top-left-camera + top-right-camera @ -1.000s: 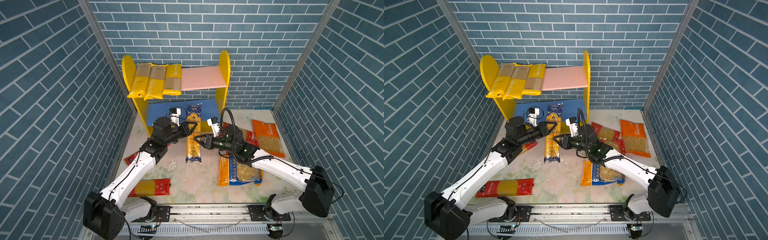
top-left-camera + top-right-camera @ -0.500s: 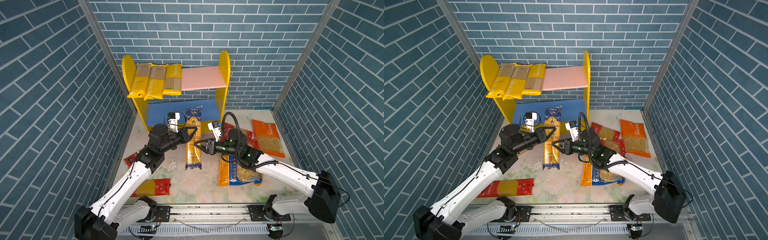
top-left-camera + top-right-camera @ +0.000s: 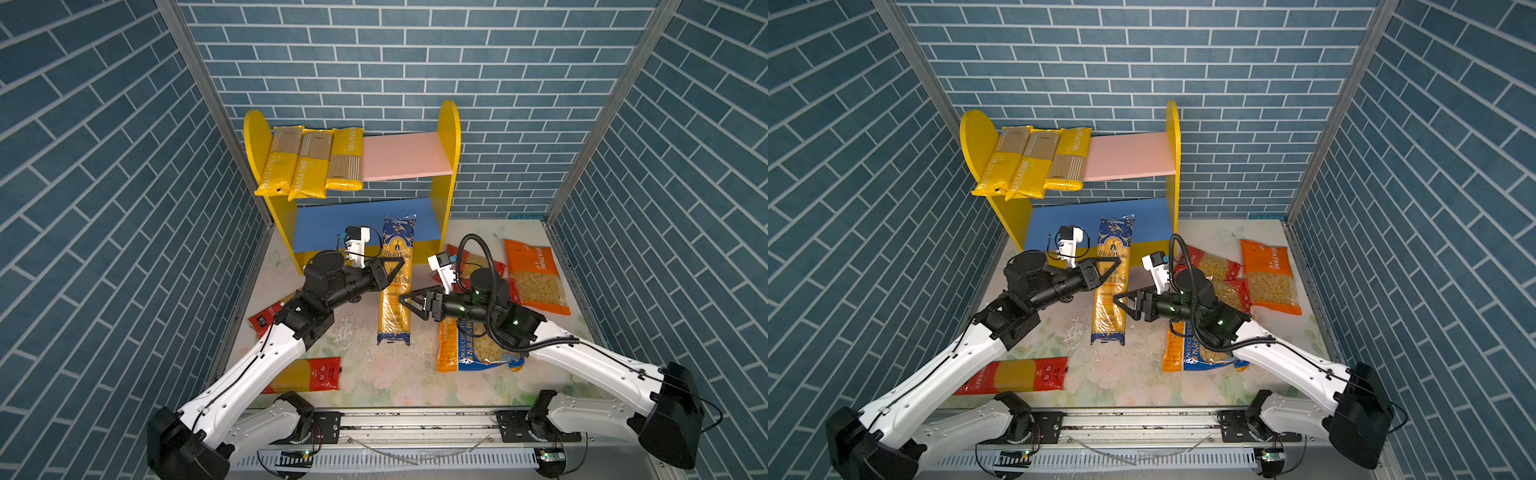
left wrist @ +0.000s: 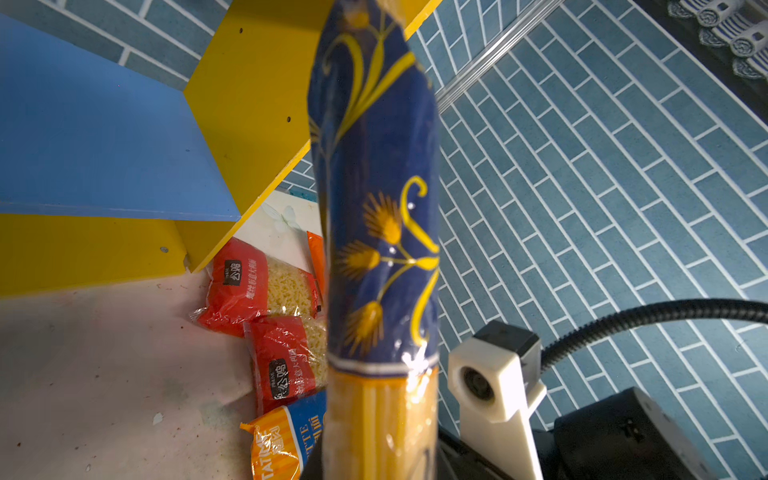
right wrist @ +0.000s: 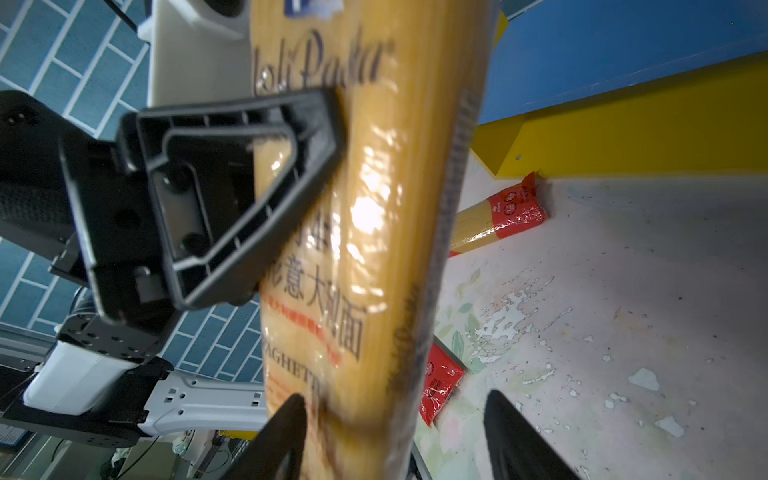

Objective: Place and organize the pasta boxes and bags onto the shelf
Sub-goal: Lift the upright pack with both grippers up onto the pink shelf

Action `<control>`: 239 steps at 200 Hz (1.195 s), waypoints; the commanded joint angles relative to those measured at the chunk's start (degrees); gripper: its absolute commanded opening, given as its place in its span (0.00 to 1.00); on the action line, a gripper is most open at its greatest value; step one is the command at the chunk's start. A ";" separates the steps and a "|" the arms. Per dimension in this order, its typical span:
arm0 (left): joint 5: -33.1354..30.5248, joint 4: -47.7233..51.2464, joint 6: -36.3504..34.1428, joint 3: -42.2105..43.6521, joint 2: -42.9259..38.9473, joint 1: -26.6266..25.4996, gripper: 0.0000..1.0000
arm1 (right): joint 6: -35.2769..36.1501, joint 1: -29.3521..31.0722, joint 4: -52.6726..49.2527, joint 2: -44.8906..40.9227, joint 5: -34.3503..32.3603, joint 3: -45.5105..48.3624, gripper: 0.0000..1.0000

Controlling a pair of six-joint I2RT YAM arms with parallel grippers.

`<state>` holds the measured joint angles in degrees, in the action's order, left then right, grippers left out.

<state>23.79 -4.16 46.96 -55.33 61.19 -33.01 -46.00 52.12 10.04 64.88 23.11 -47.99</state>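
A long dark blue spaghetti pack point(image 3: 395, 286) hangs above the floor in front of the shelf point(image 3: 451, 137), its top end over the blue lower board point(image 3: 332, 226). My left gripper point(image 3: 390, 270) is shut on the pack's middle from the left side; its black finger point(image 5: 232, 187) presses the clear film. My right gripper point(image 3: 405, 301) stands open at the pack's right side, with the pack point(image 5: 374, 249) between its fingers point(image 5: 511, 436) and a gap on one side. Three yellow PASTATIME packs point(image 3: 307, 162) lie on the left of the pink upper board point(image 3: 405, 158).
On the floor lie a red spaghetti pack point(image 3: 309, 374) at the front left, another red one point(image 3: 266, 320) under my left arm, a blue-orange bag point(image 3: 473, 349) under my right arm, red bags point(image 3: 471, 262) and an orange bag point(image 3: 536, 274) at the right.
My right gripper has opened and let go of the dark blue pack. My left arm has drawn back a little toward the front with the pack in its grip.
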 commanded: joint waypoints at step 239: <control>-8.62 -9.28 4.28 -25.18 14.48 6.40 0.00 | -9.79 -0.17 37.50 11.05 -12.74 -6.13 0.57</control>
<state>16.03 -9.50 50.61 -76.34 77.78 -27.75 -54.81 52.29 41.56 74.83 12.12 -48.40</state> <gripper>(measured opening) 0.246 0.595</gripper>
